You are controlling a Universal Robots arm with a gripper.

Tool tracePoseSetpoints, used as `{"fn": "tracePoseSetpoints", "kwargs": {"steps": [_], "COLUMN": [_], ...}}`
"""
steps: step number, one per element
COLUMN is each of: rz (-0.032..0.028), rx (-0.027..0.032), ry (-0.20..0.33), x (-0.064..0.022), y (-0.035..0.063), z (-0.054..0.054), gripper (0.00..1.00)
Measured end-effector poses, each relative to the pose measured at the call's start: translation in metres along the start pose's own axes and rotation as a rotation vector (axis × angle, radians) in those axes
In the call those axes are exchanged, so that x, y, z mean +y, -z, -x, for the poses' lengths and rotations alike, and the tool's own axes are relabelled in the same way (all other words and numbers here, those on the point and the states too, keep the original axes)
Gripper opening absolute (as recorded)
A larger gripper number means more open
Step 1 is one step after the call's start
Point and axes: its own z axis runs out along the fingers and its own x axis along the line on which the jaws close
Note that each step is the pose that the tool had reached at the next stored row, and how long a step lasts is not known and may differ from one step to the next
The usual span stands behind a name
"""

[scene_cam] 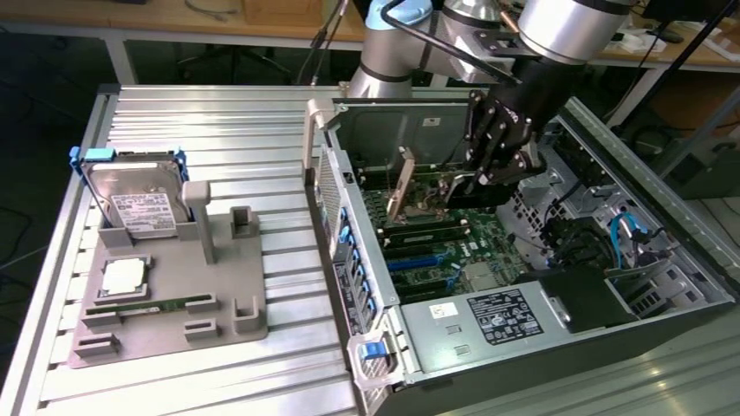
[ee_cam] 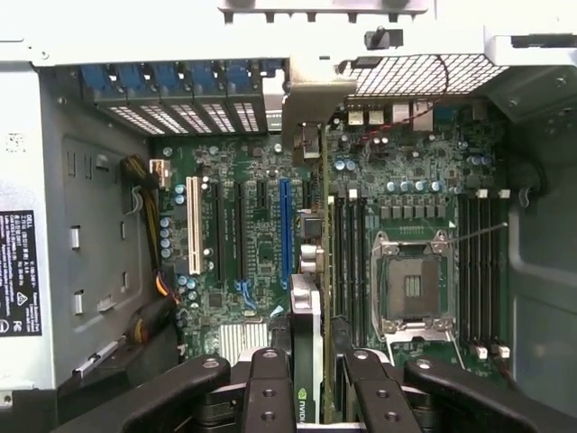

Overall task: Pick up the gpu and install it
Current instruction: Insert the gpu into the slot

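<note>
wrist view shows the gripper (ee_cam: 311, 383) clamped on the gpu (ee_cam: 308, 334), held edge-on over the motherboard (ee_cam: 252, 225) inside the open computer case (scene_cam: 647, 217); pickup looks done, seating in the slot remains

The gpu (scene_cam: 401, 185) stands on edge inside the computer case (scene_cam: 647, 260), with the parts tray (scene_cam: 173, 286) at the exterior view's left.

Arm (scene_cam: 567, 26): silver-grey cylindrical links, light blue joint cap, black cable looped alongside. Gripper (scene_cam: 500, 143): black, linked fingers (ee_cam: 270, 388) with round screw heads.
</note>
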Motion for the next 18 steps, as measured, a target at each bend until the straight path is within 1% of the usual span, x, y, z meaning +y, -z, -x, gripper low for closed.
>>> {"fn": "tracePoseSetpoints", "kwargs": {"steps": [8, 15, 18], "rz": [0.0000, 0.0000, 0.0000], "rx": [-0.0001, 0.0000, -0.0001], "ry": [0.000, 0.000, 0.000], "x": [0.0002, 0.0062, 0.0099], "y": [-0.0157, -0.0295, -0.0396], "z": [-0.002, -0.002, -0.003], "gripper": [0.27, 0.27, 0.27]}}
